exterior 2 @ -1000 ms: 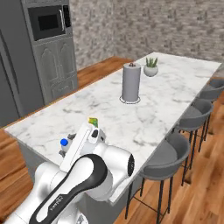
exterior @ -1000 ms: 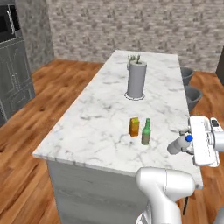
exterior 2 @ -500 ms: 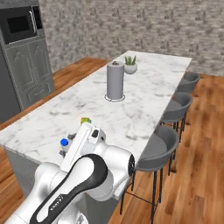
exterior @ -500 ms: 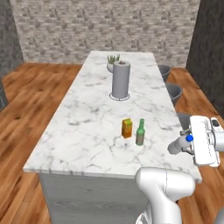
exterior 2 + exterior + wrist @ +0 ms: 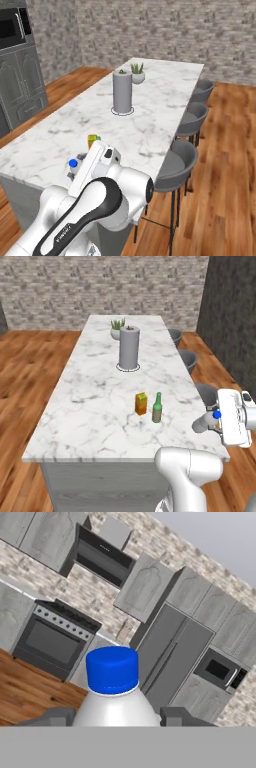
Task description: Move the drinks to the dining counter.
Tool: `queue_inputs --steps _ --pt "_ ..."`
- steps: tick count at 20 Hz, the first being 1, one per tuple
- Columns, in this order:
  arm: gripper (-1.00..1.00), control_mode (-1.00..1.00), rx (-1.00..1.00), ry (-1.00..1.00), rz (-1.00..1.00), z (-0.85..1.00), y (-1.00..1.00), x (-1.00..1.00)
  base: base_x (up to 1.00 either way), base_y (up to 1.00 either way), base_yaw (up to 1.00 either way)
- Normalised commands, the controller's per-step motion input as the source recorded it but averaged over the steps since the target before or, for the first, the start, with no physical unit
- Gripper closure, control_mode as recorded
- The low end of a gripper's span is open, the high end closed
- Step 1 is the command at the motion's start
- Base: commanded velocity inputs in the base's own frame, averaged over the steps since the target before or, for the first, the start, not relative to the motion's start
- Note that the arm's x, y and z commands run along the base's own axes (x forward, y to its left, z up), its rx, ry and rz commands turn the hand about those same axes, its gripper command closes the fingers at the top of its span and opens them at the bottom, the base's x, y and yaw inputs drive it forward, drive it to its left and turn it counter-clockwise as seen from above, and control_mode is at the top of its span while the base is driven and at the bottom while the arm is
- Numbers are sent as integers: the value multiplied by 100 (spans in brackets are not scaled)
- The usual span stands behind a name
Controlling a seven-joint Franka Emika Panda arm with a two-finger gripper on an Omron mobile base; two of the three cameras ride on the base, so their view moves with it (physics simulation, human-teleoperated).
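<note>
A water bottle (image 5: 116, 697) is grasped between the fingers (image 5: 56, 716) of the claw (image 5: 212, 420), held at the desk's (image 5: 100, 406) near right edge. Farther in, a carton (image 5: 141, 404) and green bottle (image 5: 157, 408) stand side by side; beyond, a paper-towel roll (image 5: 128, 347) and plant (image 5: 117, 328).

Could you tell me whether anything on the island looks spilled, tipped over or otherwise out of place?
Nothing stands out: the orange carton and green bottle stand upright on the dining counter, and nothing is spilled.
</note>
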Motion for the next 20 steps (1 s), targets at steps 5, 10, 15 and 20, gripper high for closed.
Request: queue_inputs --steps 5,10,15,20 --pt "100 100 0 0 0 0 0 0 2 0 -2" --pt "100 -100 0 -5 0 0 0 1 0 0 0" --pt "100 -100 0 -1 -6 -2 0 20 0 0 0" --pt "100 -100 0 1 -13 -13 0 47 0 0 0"
